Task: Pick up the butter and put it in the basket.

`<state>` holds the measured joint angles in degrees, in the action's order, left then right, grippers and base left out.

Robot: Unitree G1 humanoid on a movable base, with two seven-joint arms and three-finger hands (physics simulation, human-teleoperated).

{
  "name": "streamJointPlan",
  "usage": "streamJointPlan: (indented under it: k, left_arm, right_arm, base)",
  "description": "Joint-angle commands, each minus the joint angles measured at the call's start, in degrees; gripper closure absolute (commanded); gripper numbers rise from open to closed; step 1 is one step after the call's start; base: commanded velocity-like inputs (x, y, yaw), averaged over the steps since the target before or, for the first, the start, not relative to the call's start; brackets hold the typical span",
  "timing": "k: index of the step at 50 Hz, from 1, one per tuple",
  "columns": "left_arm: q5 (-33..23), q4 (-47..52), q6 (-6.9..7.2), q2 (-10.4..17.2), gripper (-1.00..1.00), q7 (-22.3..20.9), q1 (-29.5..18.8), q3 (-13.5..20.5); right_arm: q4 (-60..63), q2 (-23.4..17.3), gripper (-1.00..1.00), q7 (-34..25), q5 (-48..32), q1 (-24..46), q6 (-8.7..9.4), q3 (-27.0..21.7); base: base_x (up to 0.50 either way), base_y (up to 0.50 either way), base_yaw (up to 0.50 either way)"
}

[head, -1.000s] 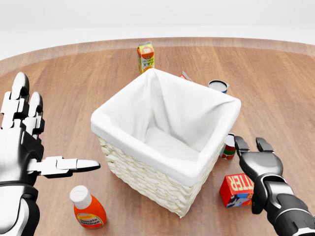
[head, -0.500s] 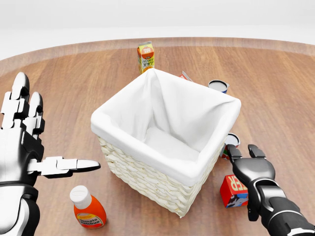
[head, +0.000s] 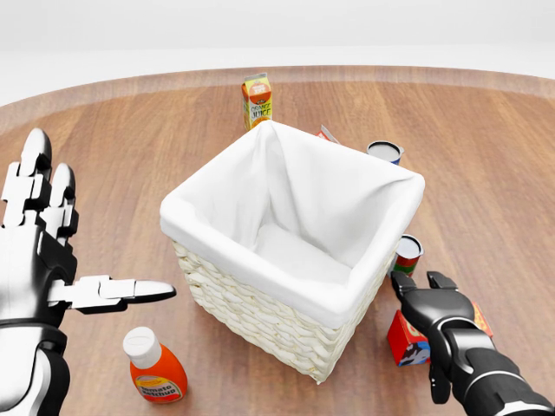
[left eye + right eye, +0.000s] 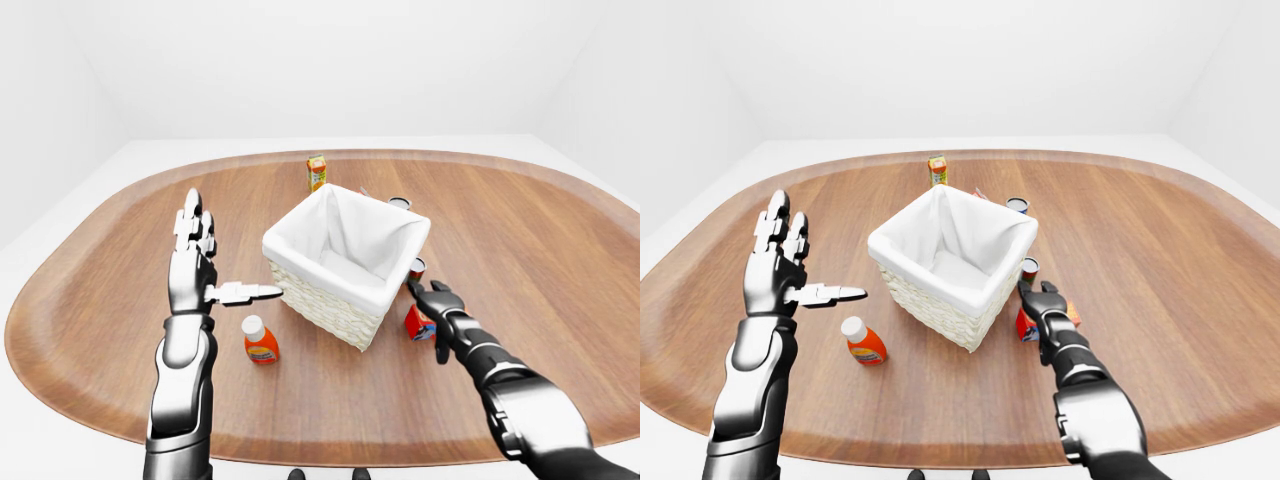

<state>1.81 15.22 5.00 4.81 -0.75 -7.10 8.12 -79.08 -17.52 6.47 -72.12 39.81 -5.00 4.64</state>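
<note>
The butter (image 3: 404, 339) is a red box lying on the wooden table (image 3: 130, 147), just right of the basket's lower right corner. My right hand (image 3: 422, 312) lies over the top of the box with its fingers spread; they do not close round it. The basket (image 3: 260, 322) is white-lined wicker, in the middle of the head view, and nothing shows inside it. My left hand (image 3: 52, 251) is open and raised at the left, clear of everything.
A tomato sauce bottle (image 3: 156, 368) lies left of the basket's lower edge. A small can (image 3: 406, 254) stands between the basket and my right hand. Another can (image 3: 384, 152) and an orange juice carton (image 3: 257, 100) stand above the basket.
My right hand has moved down the head view and slightly left onto the butter box, uncovering the small can. The left hand has not moved.
</note>
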Motion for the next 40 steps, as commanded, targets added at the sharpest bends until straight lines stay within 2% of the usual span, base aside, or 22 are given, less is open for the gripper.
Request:
streamJointPlan:
  k: [1,10,11,12,13,14,23,40]
  left_arm:
    - [0.1,-0.2,0.00,0.0,-1.00,0.0,0.2,0.1]
    - [0.2,-0.5,0.00,0.1,-1.00,0.0,0.2,0.2]
    - [0.2,-0.5,0.00,0.1,-1.00,0.0,0.2,0.2]
    - [0.2,-0.3,0.00,0.0,-1.00,0.0,0.3,0.2]
    - [0.2,-0.2,0.00,0.0,-1.00,0.0,0.3,0.1]
    - [0.1,-0.2,0.00,0.0,-1.00,0.1,0.3,0.1]
    - [0.0,0.2,0.00,-0.3,-1.00,0.2,1.0,-0.1]
    - [-0.1,0.8,0.00,-0.3,-1.00,0.1,1.1,0.0]
  right_arm:
    - [-0.2,0.2,-1.00,-3.0,-0.4,-0.1,0.00,-0.1]
    - [-0.2,0.2,-1.00,-3.8,-0.6,0.9,0.00,-0.3]
    - [-0.2,0.2,-0.86,-3.8,-0.8,1.1,0.00,-0.2]
    - [-0.2,0.2,0.10,-3.7,-1.0,1.3,0.00,-0.1]
    - [-0.2,0.2,0.71,-3.7,-1.2,1.4,0.00,-0.1]
    - [-0.2,0.2,1.00,-3.9,-1.2,1.5,0.00,-0.2]
    - [-0.3,0.0,1.00,-1.7,-1.8,1.8,0.00,-0.3]
    - [-0.1,-0.9,1.00,-2.1,0.3,1.3,0.00,-1.3]
  base:
    - [0.00,0.00,0.00]
    - [0.00,0.00,0.00]
    - [0.00,0.00,0.00]
    - [0.00,0.00,0.00]
    - [0.00,0.00,0.00]
    - [0.00,0.00,0.00]
    - [0.00,0.00,0.00]
    - [0.00,0.00,0.00]
